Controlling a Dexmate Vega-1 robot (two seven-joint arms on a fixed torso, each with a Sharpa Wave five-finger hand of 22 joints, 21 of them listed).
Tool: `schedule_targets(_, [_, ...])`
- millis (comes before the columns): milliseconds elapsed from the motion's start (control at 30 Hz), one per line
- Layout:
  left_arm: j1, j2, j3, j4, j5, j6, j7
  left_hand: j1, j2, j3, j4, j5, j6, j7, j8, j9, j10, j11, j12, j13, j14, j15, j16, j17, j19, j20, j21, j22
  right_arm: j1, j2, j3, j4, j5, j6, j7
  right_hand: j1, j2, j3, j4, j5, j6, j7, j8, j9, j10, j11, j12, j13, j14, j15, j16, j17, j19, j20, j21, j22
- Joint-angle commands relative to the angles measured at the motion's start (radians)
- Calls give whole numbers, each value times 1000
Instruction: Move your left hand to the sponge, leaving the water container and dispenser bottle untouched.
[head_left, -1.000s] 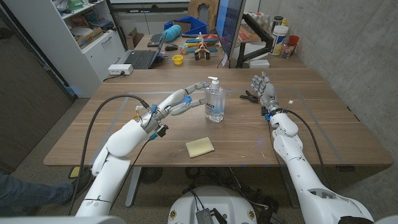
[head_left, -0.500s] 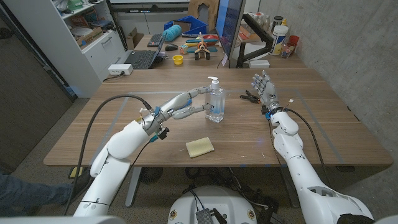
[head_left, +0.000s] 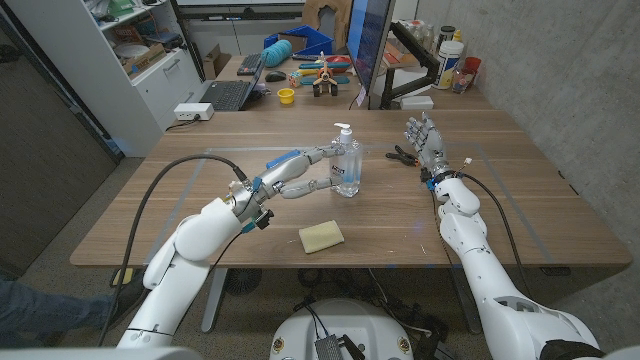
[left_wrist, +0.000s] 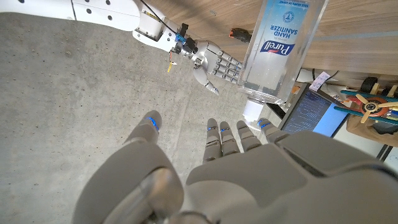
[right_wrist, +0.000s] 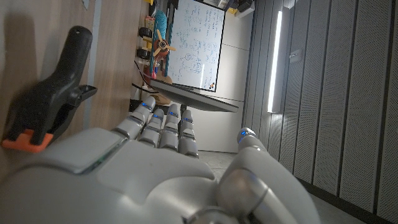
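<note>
Arms: white shells, black cables.
left hand (head_left: 305, 170): grey, blue fingertip marks.
right hand (head_left: 424, 141): grey, same marks.

Left robot hand (head_left: 305, 172) nearer dispenser bottle (head_left: 346, 164)

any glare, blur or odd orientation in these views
Head view: sharp and evenly lit, with only soft shadows under the bottle and sponge. Left wrist view: turned upside down, the left hand close and soft, the bottle label still readable. Right wrist view: turned sideways, a bright light strip glaring, the right hand near and blurred, the clamp dark.
</note>
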Motion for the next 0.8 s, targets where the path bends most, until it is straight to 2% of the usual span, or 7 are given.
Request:
schedule_targets(33, [20, 15, 9, -10, 73, -11, 24, 12, -2, -1, -7, -3, 11, 2, 10, 5, 4, -10, 4, 5, 8, 0, 5, 3, -2, 6, 4, 5, 8, 6, 4, 7, 0, 8, 1, -5, 6, 4, -5, 3, 9, -3, -4, 2, 10, -3, 1, 3, 6, 4, 0, 4, 8, 2, -4, 3])
schedule_targets(800, [42, 41, 20, -30, 176, -17, 68, 20, -3, -2, -11, -6, 11, 0, 7, 5, 5, -10, 3, 6, 14, 4, 6, 4, -1, 7, 5, 6, 2, 7, 1, -11, -1, 1, -6, -6, 7, 3, -7, 3, 11, -3, -4, 2, 10, -5, 1, 3, 7, 2, -1, 4, 11, 2, -10, 4])
